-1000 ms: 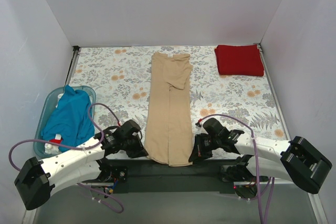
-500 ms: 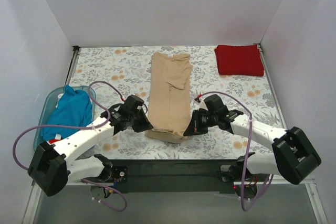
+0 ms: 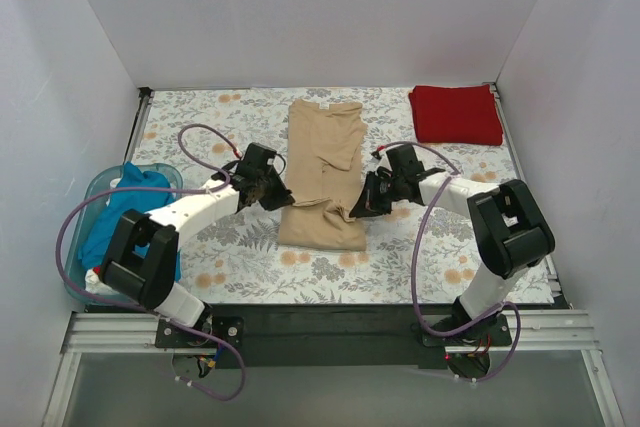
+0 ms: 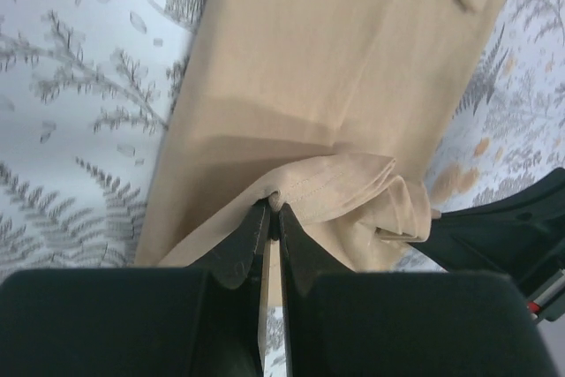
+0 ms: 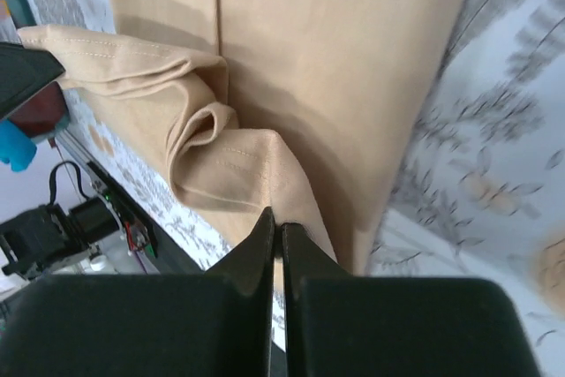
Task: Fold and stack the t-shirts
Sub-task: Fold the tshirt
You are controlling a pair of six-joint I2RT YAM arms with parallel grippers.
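Plainly left hand (image 4: 272,211) and right hand (image 5: 277,220) clench tan t-shirt (image 3: 322,152) hem, corners hidden

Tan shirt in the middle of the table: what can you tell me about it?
The tan shirt is soft, plain cloth with stitched hems, folded into a long narrow strip lying on the floral tablecloth, mid-table. Its near end is lifted and doubled back over itself in loose folds. The left gripper and right gripper each pinch a hem corner, jaws shut. Nothing else touches it.
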